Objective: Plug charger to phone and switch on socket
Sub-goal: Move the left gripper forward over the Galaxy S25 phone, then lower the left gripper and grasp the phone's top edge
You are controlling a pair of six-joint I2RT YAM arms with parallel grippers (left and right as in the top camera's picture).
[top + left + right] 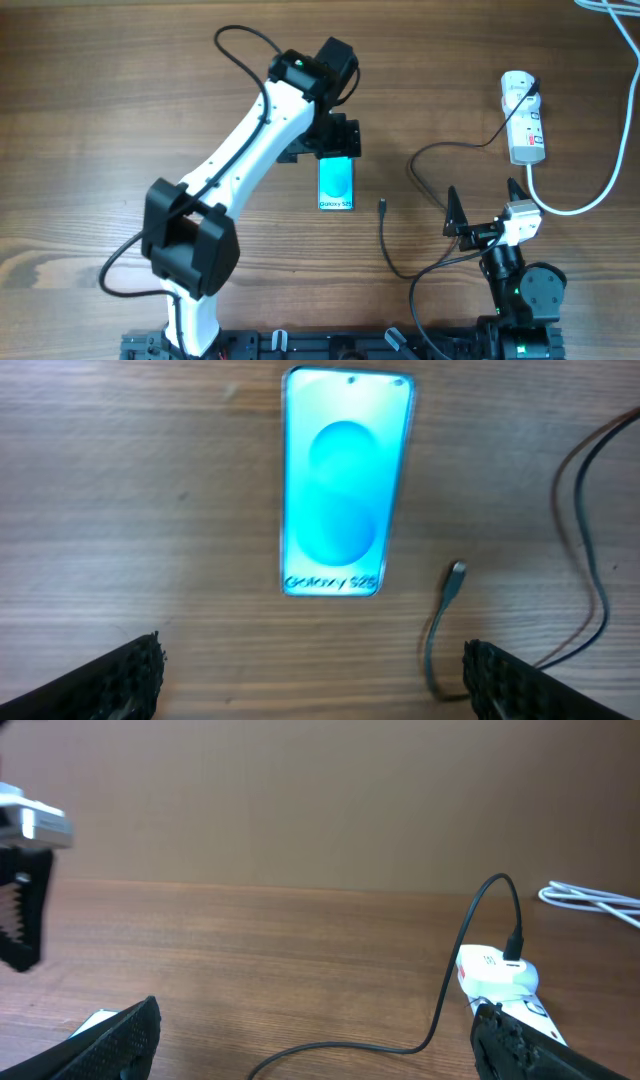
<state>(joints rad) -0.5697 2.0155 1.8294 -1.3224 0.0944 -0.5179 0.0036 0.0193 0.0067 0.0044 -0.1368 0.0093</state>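
The phone (336, 185) lies flat mid-table with its cyan screen up; it also shows in the left wrist view (345, 485). My left gripper (336, 142) hovers open above the phone's far end, its fingers (315, 680) wide apart and empty. The charger's plug tip (382, 207) lies loose on the table right of the phone, also seen in the left wrist view (455, 575). Its thin black cable (440, 1020) runs to the white socket (524, 118) at the far right (500, 975). My right gripper (485, 208) is open and empty, near the front right.
The socket's thick white cord (590, 200) loops along the right edge of the table. The black cable makes loops (400, 265) between the phone and my right arm. The left arm's white body (240, 150) spans the table's left half.
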